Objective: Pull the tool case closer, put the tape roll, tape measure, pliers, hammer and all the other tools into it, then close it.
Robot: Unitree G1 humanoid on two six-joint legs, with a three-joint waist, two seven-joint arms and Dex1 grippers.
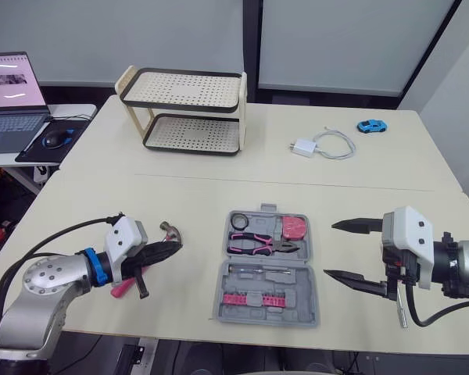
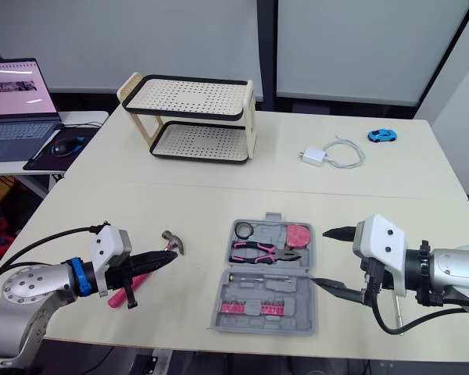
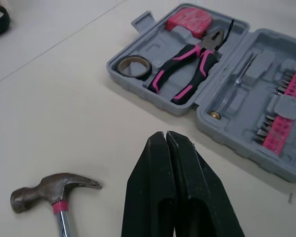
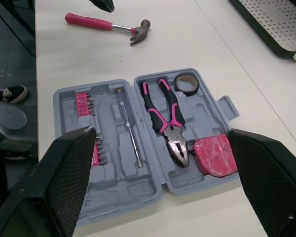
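The grey tool case (image 1: 306,295) lies open near the table's front edge. Its far half holds a black tape roll (image 1: 238,221), pink-handled pliers (image 1: 262,246) and a pink tape measure (image 1: 294,227). A screwdriver (image 1: 262,269) and pink bit strips (image 1: 258,299) fill the near half. Left of the case, a hammer (image 3: 54,190) with a pink handle lies on the table. My left gripper (image 1: 176,246) is shut with nothing in it, just above and beside the hammer's handle. My right gripper (image 1: 330,250) stands open to the right of the case, fingers pointing at it.
A two-tier perforated rack (image 1: 187,109) stands at the back left of the table. A white charger with cable (image 1: 320,145) and a blue toy car (image 1: 370,126) lie at the back right. A laptop (image 1: 12,101) and mouse (image 1: 56,139) sit on a side table at left.
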